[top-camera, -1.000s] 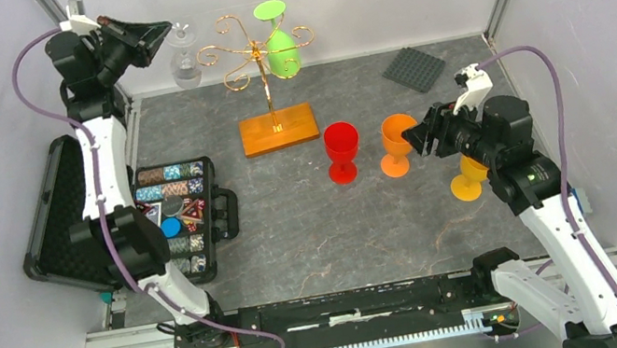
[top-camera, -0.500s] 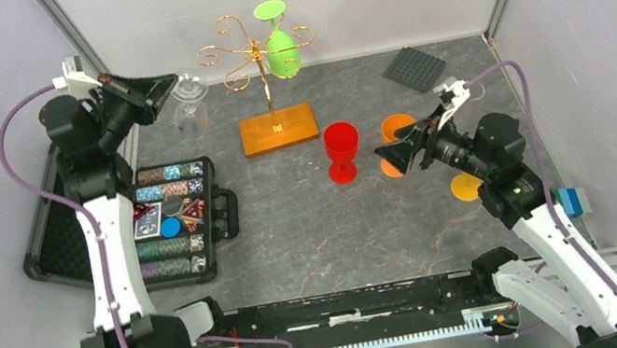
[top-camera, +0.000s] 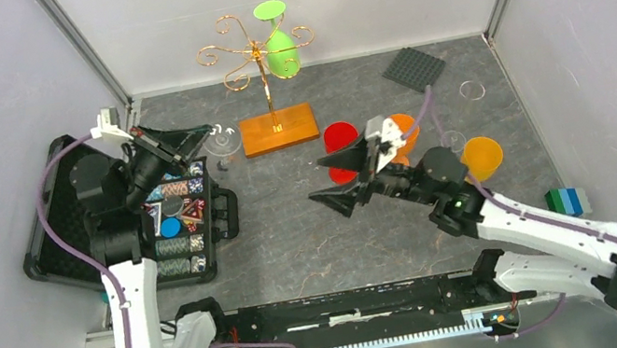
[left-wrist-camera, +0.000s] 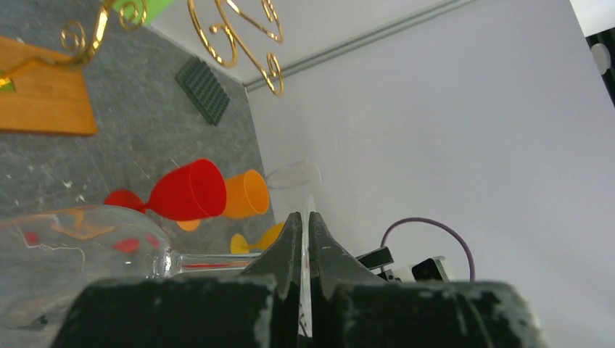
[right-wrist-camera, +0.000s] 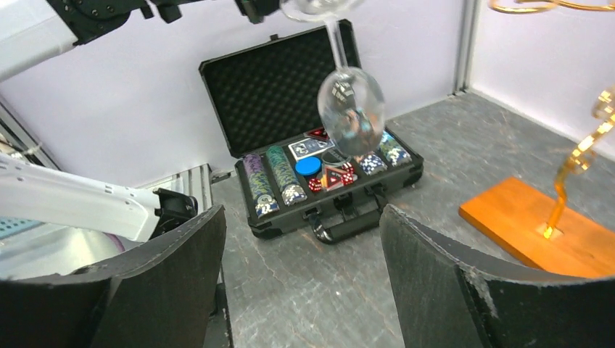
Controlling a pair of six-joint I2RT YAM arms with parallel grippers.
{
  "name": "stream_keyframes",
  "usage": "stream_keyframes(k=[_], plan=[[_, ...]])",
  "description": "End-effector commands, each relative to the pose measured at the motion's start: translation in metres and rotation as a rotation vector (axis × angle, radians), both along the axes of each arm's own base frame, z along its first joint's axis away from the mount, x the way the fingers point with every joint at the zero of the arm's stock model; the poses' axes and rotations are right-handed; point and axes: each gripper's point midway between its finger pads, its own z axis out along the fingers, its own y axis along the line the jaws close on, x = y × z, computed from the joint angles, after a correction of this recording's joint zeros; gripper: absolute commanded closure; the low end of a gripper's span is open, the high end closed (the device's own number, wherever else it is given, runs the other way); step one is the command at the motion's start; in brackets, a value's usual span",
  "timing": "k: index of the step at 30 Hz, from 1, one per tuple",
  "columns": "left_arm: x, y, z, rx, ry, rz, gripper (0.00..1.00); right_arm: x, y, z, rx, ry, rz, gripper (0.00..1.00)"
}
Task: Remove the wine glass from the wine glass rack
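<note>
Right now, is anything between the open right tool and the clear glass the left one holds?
Nothing visible. From the right wrist camera the clear glass, held by its foot in the left tool, shows unobstructed between the open fingers of the right tool. The rack's wooden base lies off to the side.

At upper centre of the bench point(top-camera: 296, 233) stands the rack point(top-camera: 268, 77), a wine glass point(top-camera: 222, 141) just left of its base. A case point(top-camera: 170, 218) lies left, a mat point(top-camera: 413, 68) upper right.
</note>
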Motion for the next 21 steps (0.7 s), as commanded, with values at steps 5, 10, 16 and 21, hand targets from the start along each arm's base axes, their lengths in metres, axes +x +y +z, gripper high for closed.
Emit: stream_keyframes(k=[5, 10, 16, 21], plan=[[-0.028, -0.034, 0.000, -0.096, 0.018, -0.129, 0.98, 0.014, 0.042, 0.027, 0.123, -0.266, -0.111, 0.17], [-0.043, -0.054, -0.005, -0.118, 0.035, -0.191, 0.98, 0.028, 0.055, 0.029, 0.165, -0.310, -0.152, 0.16], [-0.049, -0.069, -0.016, -0.129, 0.061, -0.228, 0.98, 0.034, 0.077, 0.023, 0.134, -0.348, -0.139, 0.16], [-0.051, -0.073, -0.015, -0.133, 0.058, -0.244, 0.98, 0.025, 0.086, 0.024, 0.149, -0.380, -0.087, 0.18]])
